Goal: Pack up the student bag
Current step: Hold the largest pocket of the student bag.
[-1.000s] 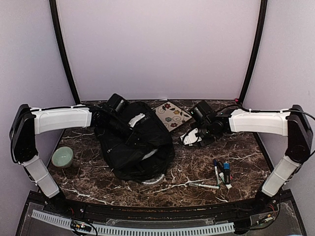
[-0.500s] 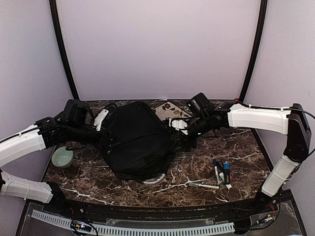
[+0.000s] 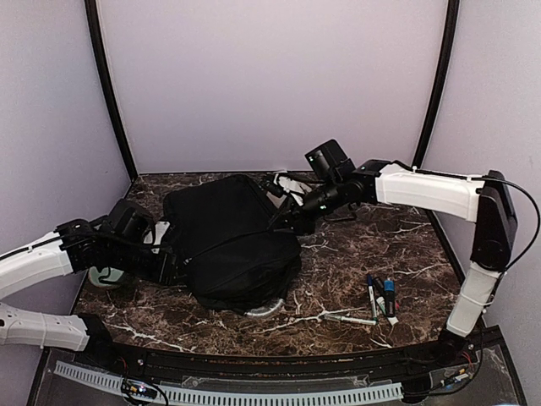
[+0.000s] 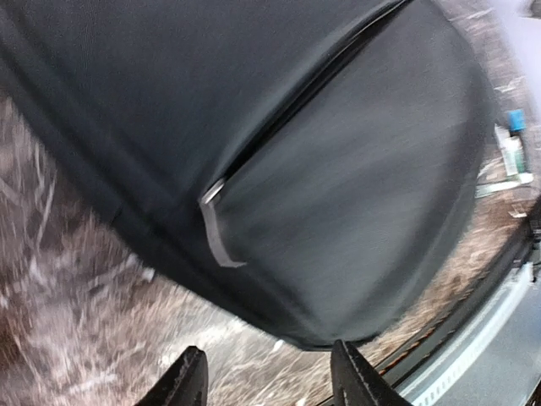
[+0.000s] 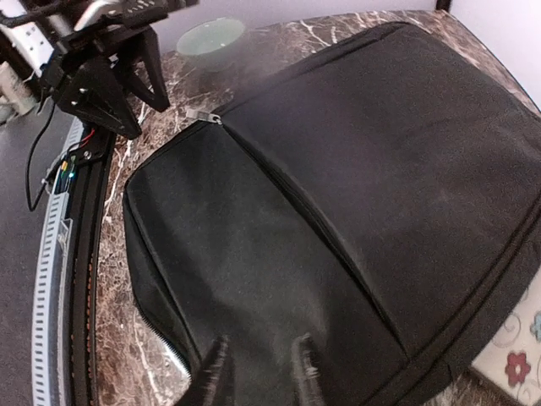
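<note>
Against the view half a second ago, the left arm (image 3: 51, 258) is lying lower. The left gripper (image 4: 270, 365) is now facing the left flank of the student bag (image 3: 232, 245), near its grey zip pull (image 4: 215, 228), jaws wide and holding nothing. The right gripper (image 5: 258, 362) is now hovering over the bag's far-right corner, jaws moderately parted, empty. The bag is lying flat mid-worktop (image 3: 406, 254).

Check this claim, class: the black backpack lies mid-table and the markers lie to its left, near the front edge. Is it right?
Not quite. The markers lie to the right of the backpack, not its left, as the top view shows. The rest stands: the backpack is in the middle of the table and the markers are near the front edge.
</note>
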### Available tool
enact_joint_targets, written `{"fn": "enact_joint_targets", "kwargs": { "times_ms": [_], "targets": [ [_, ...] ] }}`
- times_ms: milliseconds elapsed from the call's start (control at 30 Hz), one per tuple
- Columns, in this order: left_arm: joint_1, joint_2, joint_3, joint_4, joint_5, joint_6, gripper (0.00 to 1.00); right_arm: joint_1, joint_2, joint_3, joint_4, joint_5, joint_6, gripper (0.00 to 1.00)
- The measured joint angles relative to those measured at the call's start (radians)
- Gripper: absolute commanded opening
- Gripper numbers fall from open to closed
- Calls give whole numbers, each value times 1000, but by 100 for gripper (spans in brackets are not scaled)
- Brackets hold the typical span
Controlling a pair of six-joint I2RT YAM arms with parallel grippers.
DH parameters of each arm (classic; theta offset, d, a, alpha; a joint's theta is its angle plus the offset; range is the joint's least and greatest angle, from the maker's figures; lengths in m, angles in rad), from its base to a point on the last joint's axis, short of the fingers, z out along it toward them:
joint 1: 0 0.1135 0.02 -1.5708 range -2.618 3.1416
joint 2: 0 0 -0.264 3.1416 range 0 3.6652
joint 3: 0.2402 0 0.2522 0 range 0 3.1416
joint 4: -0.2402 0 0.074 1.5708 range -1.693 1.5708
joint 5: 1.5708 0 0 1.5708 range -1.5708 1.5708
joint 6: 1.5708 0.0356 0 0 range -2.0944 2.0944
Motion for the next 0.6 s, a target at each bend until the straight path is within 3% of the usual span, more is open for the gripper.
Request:
{"fn": "enact_joint_targets", "kwargs": {
  "times_ms": [300, 600],
  "targets": [
    [-63, 98, -51, -31, -84, -130, 48, 17, 212, 64, -2, -76, 89, 23],
    [-137, 149, -116, 92, -118, -133, 47, 18, 240, 65, 5, -93, 102, 25]
  ]
}}
